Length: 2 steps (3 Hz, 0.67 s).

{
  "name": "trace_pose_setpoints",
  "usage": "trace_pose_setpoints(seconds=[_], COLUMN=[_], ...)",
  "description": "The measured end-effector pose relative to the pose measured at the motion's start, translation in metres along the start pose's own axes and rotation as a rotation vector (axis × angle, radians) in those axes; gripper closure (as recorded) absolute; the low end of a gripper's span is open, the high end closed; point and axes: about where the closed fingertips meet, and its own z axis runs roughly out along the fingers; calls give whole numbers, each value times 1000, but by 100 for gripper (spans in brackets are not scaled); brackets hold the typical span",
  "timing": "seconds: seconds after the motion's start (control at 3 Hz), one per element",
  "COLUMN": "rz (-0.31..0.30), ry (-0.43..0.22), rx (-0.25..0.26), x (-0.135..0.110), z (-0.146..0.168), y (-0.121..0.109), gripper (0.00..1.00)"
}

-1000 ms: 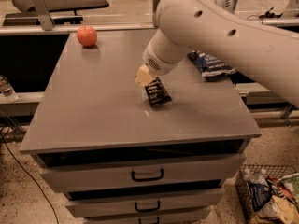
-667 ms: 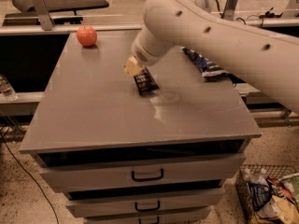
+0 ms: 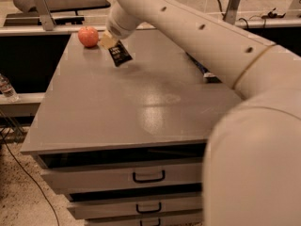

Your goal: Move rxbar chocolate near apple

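The white robot arm (image 3: pixel 197 36) reaches across the grey flat cabinet top (image 3: pixel 136 107) to its far left corner, where the tan-fingered gripper (image 3: pixel 111 43) is closed on the upper end of the rxbar chocolate (image 3: pixel 120 55), a small flat black wrapper bar with white lettering. The bar hangs tilted, near and to the right of the round red-orange apple (image 3: pixel 88 36), not touching it. Grey drawers (image 3: pixel 117 178) with dark handles lie below the top.
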Motion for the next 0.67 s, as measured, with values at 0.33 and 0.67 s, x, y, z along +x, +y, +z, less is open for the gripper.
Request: trace_pose_setpoints(seconds=[0.33, 0.67], rz=[-14, -6], ry=[-56, -109], rx=[-18, -8], x=[-37, -68], z=[39, 66], y=[-15, -31], gripper=[100, 100])
